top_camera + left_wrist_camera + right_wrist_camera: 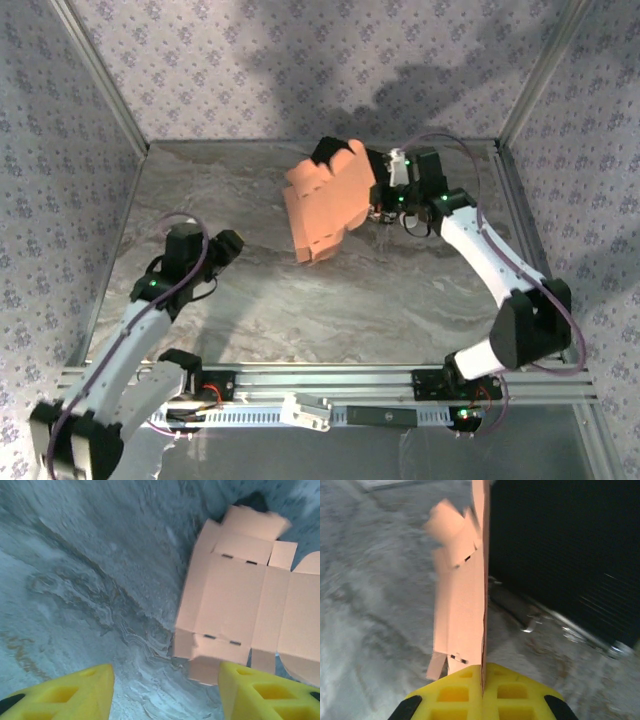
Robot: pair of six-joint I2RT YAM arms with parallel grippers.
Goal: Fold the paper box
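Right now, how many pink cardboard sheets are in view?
1. The paper box, a die-cut sheet, is held up over the far middle of the table, one edge pinched in the right gripper. A second sheet pressed flat behind it cannot be excluded.

Left wrist view: paper box cut off at right edge, top tab blurred. Top view: black case mostly hidden behind it.

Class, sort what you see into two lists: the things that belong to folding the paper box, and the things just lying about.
Belongs to the job:
- paper box, a flat pink sheet
- right gripper, clamped on its edge
- left gripper, open nearby

Just lying about:
- black case
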